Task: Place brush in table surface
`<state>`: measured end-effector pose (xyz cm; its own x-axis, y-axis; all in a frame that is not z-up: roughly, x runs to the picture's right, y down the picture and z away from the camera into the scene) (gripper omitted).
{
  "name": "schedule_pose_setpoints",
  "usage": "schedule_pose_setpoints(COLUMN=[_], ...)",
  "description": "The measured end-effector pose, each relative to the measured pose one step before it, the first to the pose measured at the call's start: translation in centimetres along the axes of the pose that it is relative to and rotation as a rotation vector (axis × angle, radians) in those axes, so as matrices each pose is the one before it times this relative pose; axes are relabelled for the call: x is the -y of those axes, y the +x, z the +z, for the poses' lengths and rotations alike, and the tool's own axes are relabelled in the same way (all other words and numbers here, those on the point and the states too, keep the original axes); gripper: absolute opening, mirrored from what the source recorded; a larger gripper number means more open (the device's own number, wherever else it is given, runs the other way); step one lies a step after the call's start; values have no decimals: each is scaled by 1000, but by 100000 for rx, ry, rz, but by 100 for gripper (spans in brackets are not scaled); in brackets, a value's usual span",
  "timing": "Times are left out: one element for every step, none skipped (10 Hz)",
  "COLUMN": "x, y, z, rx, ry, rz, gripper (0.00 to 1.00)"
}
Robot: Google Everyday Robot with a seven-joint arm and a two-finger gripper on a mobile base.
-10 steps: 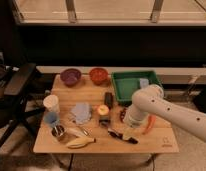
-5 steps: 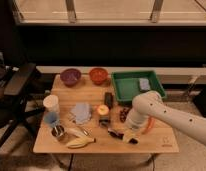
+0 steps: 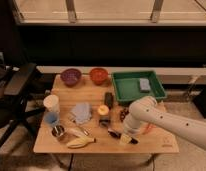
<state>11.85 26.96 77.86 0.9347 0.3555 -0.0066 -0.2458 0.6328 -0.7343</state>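
The brush (image 3: 117, 134) has a slim black handle and a paler tip. It lies flat near the front edge of the light tan table surface (image 3: 156, 142), right of the banana (image 3: 78, 141). My gripper (image 3: 128, 134) hangs at the end of the white arm, which reaches in from the right. It is low over the right end of the brush, at or just above the table. The arm hides where the two meet, and I cannot tell whether the gripper touches the brush.
A green tray (image 3: 127, 90) with a grey-blue sponge (image 3: 144, 84) sits at the back right. A purple bowl (image 3: 71, 76) and a red bowl (image 3: 98, 75) are at the back. A dark block (image 3: 109, 99), a fruit (image 3: 103, 110), a cloth (image 3: 82, 112) and cups (image 3: 51, 105) fill the middle and left. A chair (image 3: 16, 92) stands to the left.
The arm has dropped lower and swung slightly back toward the front of the table. The gripper stays by the brush, which lies in about the same place.
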Motion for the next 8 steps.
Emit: schedule_pose_setpoints(x=[-586,-517,-354,-160,-137,-97,-96,-106], y=[-328,-261,-108,-56,-206,-300,-276,-289], z=[457,608,442,134,97,160,140,33], rx=[-44,483,603,176,317,557,569,868], ry=[-329,-715,-420,-5,116,36,-136,-49], rz=[-557,-841,-1174,-1082,-1214,-1045,-772,-1131], gripper=[62,51,42,33,23,11,4,0])
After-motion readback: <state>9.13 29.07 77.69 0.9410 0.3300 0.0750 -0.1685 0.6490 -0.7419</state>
